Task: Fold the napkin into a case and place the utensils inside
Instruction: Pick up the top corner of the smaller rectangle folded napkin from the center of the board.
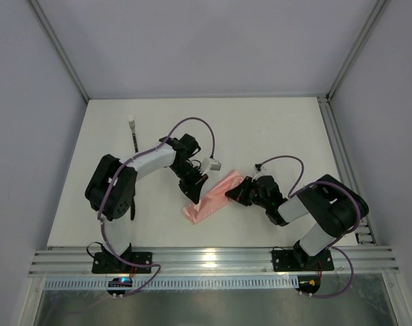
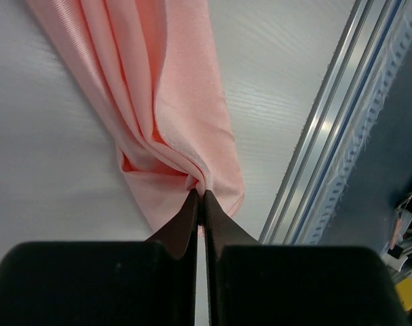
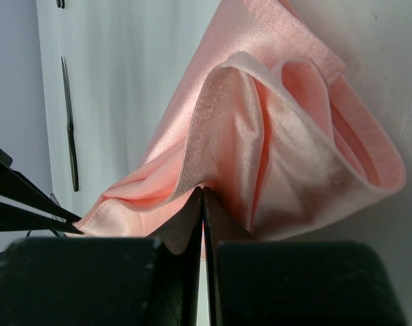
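Soft salmon-pink fabric napkin (image 1: 207,202) lies bunched into a long, creased, satiny roll; left gripper (image 2: 201,198) and right gripper (image 3: 203,193) each pinch its folds tight.

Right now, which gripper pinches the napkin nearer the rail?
The left gripper; its napkin end lies toward the rail, the right gripper holds the far end.

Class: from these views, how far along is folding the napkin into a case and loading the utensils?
Done: the napkin is gathered into a narrow folded strip. In hand: the left gripper and right gripper each pinch its folds. Left: finishing the fold; a black utensil lies apart on the table, not inside.
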Tool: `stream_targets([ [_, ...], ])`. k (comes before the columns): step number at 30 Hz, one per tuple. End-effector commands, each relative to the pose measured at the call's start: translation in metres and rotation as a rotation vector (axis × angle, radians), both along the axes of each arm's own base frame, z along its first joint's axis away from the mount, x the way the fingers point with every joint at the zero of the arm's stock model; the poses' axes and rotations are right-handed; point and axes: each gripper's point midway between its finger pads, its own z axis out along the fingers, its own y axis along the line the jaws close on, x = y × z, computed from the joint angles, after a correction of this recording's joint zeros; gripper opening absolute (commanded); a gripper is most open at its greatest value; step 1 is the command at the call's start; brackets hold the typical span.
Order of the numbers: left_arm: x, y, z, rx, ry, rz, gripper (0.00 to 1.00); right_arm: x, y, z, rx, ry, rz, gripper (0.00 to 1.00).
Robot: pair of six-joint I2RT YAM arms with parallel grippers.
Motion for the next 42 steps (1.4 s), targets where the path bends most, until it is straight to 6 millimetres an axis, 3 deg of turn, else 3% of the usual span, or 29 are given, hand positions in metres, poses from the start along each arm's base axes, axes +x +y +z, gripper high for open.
stream_targets([
  [1,-0.015,-0.013,0.005,-0.025,-0.009,-0.079,0.00,-0.016,-0.012,-0.029,-0.125,0.071,0.013,0.04],
  [4,-0.023,-0.020,-0.008,0.019,-0.015,-0.126,0.00,-0.016,-0.011,-0.029,-0.126,0.072,0.012,0.04],
  [13,-0.007,-0.026,-0.026,0.105,-0.087,-0.087,0.00,-0.019,0.004,-0.017,-0.103,0.043,0.087,0.12],
  [20,0.033,-0.004,-0.023,0.162,-0.223,-0.011,0.00,-0.016,0.018,0.027,-0.161,-0.061,0.251,0.16],
  [23,0.047,0.000,-0.023,0.183,-0.282,-0.008,0.00,-0.017,0.016,0.030,-0.192,-0.031,0.322,0.17],
  [26,0.072,0.004,-0.020,0.206,-0.370,0.015,0.00,-0.003,0.019,0.035,-0.179,-0.012,0.362,0.17],
  [28,0.089,0.007,-0.018,0.230,-0.430,0.031,0.00,0.001,0.022,0.025,-0.174,0.020,0.383,0.17],
  [30,0.110,0.005,-0.011,0.239,-0.509,0.029,0.00,0.013,0.033,0.033,-0.135,0.000,0.403,0.17],
  [36,0.140,-0.010,0.006,0.199,-0.614,-0.011,0.00,0.037,0.057,0.029,-0.026,0.012,0.377,0.14],
  [39,0.138,-0.014,0.002,0.180,-0.595,-0.030,0.00,0.047,0.053,0.012,-0.009,0.047,0.308,0.10],
  [42,0.122,-0.022,0.004,0.127,-0.506,-0.032,0.00,0.051,0.046,-0.003,0.023,0.077,0.235,0.09],
])
